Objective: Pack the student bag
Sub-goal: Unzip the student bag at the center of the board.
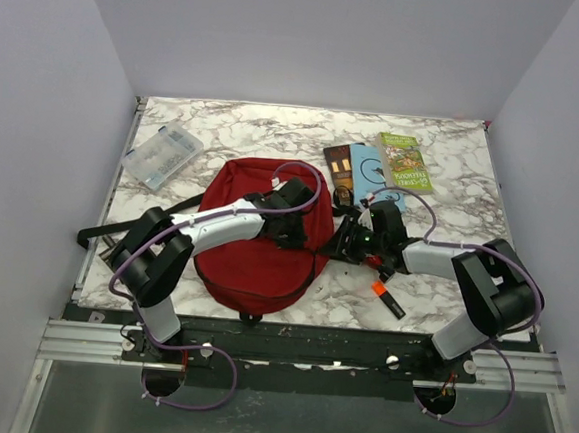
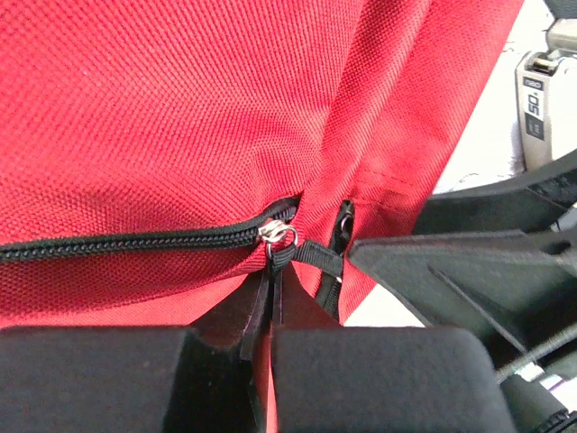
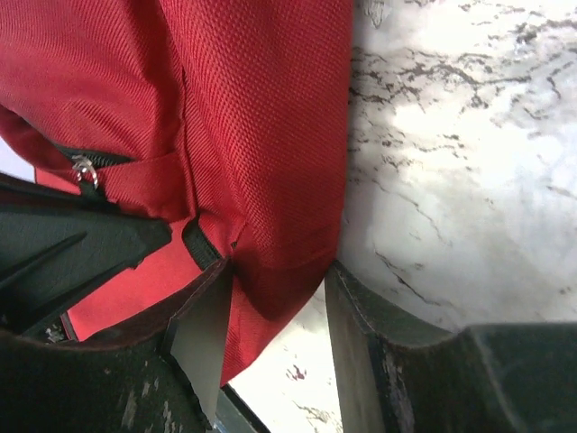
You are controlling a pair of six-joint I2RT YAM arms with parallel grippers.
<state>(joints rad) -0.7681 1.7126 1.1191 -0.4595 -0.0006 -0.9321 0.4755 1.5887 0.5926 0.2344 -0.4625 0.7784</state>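
The student bag (image 1: pixel 258 239), dark red with black straps, lies flat in the middle of the marble table. Its zipper (image 2: pixel 135 242) is zipped closed up to the slider (image 2: pixel 279 236) at the bag's right side. My left gripper (image 2: pixel 273 281) is shut on the black zipper pull tab (image 2: pixel 311 254) just below the slider. My right gripper (image 3: pixel 279 271) is at the bag's right edge, its jaws still closing on a thick fold of red fabric (image 3: pixel 270 180) that lies between the fingertips. The top view shows both grippers (image 1: pixel 291 222) (image 1: pixel 346 239) close together there.
Two books (image 1: pixel 406 163) (image 1: pixel 356 172) lie at the back right. A clear plastic case (image 1: pixel 162 154) sits at the back left. An orange and black marker (image 1: pixel 384 296) rests near the front edge by the right arm. Black straps (image 1: pixel 108 232) trail left of the bag.
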